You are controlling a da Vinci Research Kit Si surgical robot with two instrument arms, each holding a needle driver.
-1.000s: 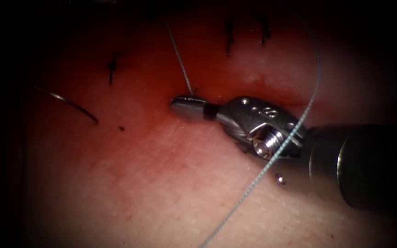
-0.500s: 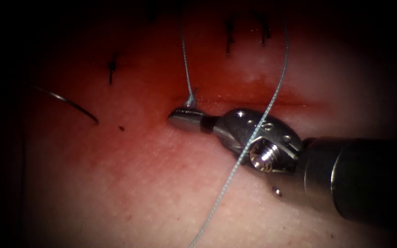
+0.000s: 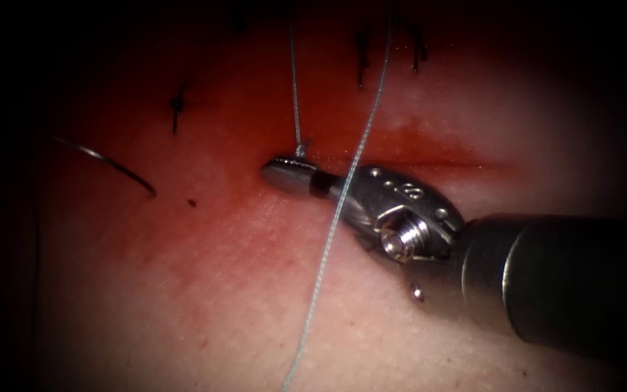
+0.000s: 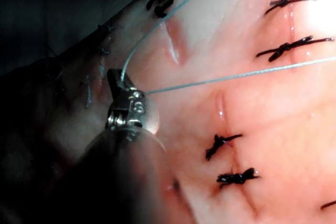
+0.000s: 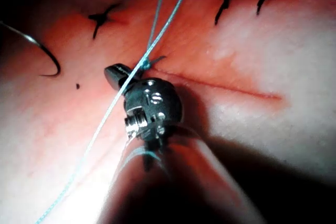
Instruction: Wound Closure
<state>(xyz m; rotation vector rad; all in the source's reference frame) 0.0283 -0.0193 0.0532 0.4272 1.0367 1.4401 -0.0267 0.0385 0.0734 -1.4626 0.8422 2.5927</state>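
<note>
The right tool (image 5: 116, 74) lies with its jaws closed at the knot (image 5: 145, 64) beside the cut (image 5: 220, 83). Pale thread (image 5: 105, 121) crosses over it. The needle (image 5: 39, 51) lies free on the tissue (image 5: 294, 45).

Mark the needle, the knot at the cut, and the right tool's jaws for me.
needle (image 3: 114, 166): endoscope view, mid-curve, lying on the tissue left of the cut.
knot (image 3: 300, 150): endoscope view, thread bunch above the tip.
right tool's jaws (image 3: 284, 174): endoscope view, shut tip.

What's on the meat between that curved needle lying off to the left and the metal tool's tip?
In the endoscope view, mostly bare tissue stained with red fluid, plus one small dark speck. The needle lies loose, well left of the right tool.
</note>
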